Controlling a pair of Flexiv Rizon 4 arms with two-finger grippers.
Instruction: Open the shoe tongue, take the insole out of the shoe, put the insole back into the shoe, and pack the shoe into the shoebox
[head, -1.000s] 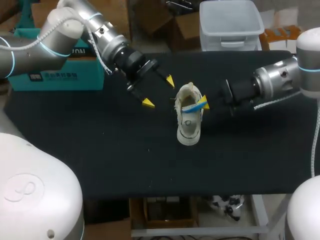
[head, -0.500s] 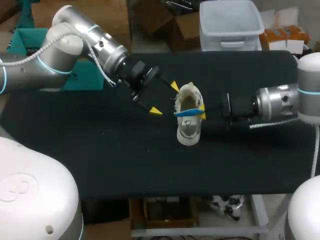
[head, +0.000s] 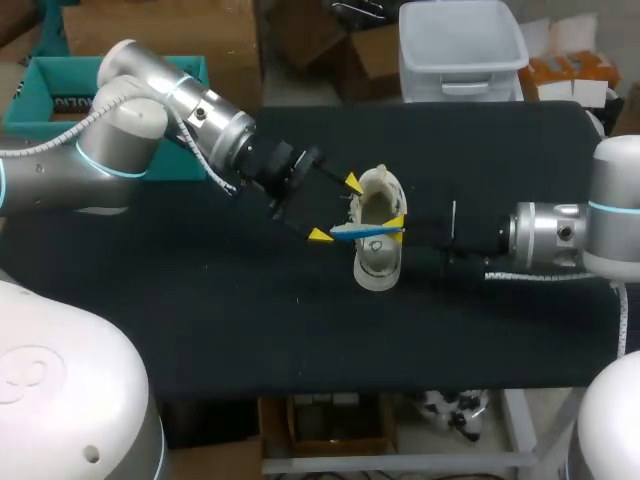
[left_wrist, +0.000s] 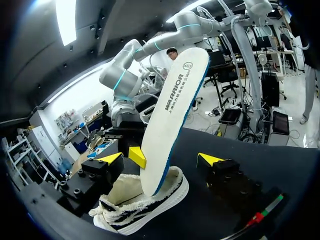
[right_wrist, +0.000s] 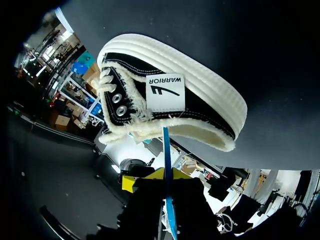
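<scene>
- White shoe (head: 378, 268) lies on the black table (head: 200, 320) in the head view; right gripper (head: 399, 225) pinches the insole (head: 360, 231), held above the shoe.
- Left wrist view: left gripper (left_wrist: 160, 158) splayed open around the insole (holding nothing); it should close on the insole.
- Right wrist view: insole edge-on; already out.

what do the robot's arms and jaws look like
Both arms, left arm and right arm, are silver-grey rounded tubes with light-blue rings at the joints and a white cable running alongside. Each ends in a black wrist and black jaws with bright yellow tips.
</scene>
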